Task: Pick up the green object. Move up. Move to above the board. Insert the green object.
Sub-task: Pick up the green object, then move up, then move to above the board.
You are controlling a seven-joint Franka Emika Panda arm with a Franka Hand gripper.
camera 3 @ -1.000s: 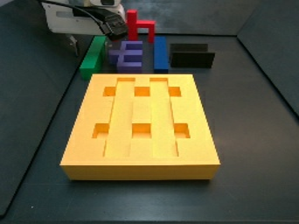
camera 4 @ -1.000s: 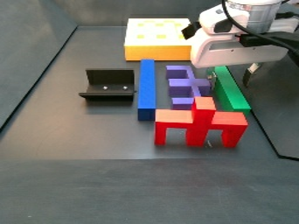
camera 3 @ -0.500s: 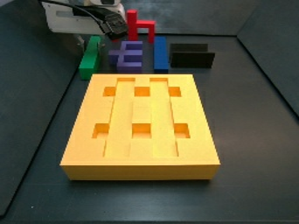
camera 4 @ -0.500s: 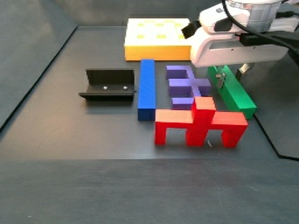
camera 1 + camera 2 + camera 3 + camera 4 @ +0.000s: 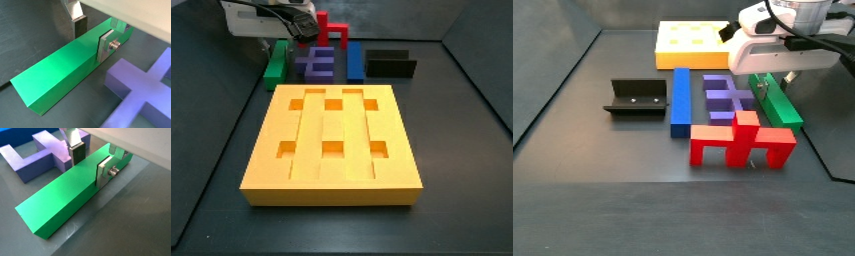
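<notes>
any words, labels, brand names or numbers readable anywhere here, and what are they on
None: no text, label, brand or number can be read in any view.
The green object, the board and the purple block have plain faces.
The gripper, straddling the green object, shows only bare metal fingers and a screw.

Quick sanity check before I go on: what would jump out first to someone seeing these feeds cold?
The big orange-yellow board fills the middle of the floor in a side view. Beyond it, the gripper straddles the green object, one of its fingers on each long side. The purple block, blue bar and red block lie clustered beside it.
</notes>
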